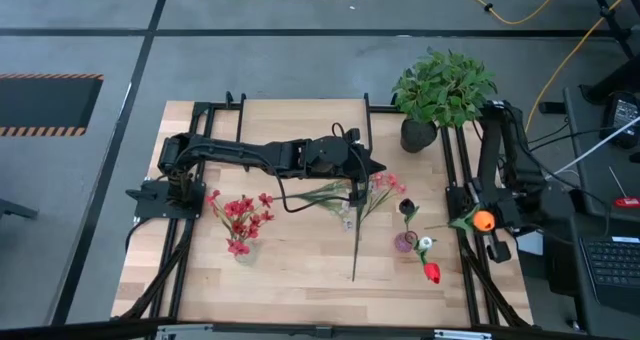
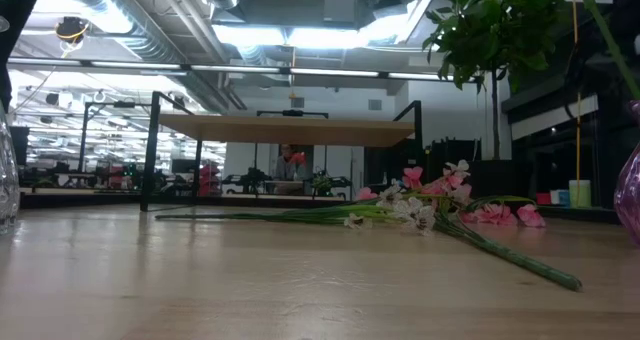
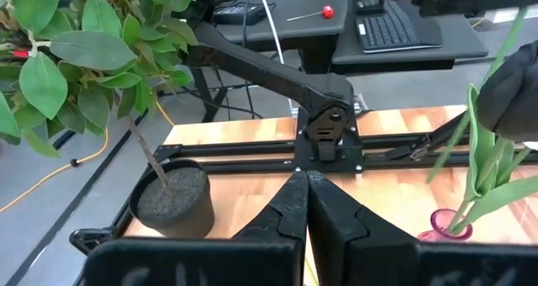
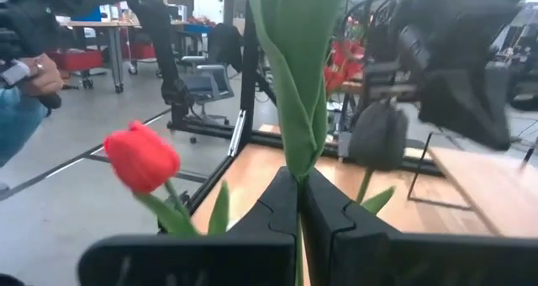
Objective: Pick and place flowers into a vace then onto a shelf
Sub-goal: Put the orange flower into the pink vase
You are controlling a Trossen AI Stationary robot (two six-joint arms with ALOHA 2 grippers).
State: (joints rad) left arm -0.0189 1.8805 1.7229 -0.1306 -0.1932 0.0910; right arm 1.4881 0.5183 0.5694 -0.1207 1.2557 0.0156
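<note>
Flowers (image 1: 352, 202) are lying loose mid-table, pink and white blooms with long green stems, right under the left gripper (image 1: 378, 166), whose fingers are pinched shut on nothing. Another stem with green leaves (image 4: 294, 67) is clamped in the right gripper (image 4: 299, 203) at the table's right edge, near a small purple vase (image 1: 405, 242). Shelf (image 2: 285, 129) stands behind the flowers.

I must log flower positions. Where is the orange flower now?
In the high view, the orange flower is at the table's right edge, at the right end effector, above the red tulip and right of the small purple vase.
</note>
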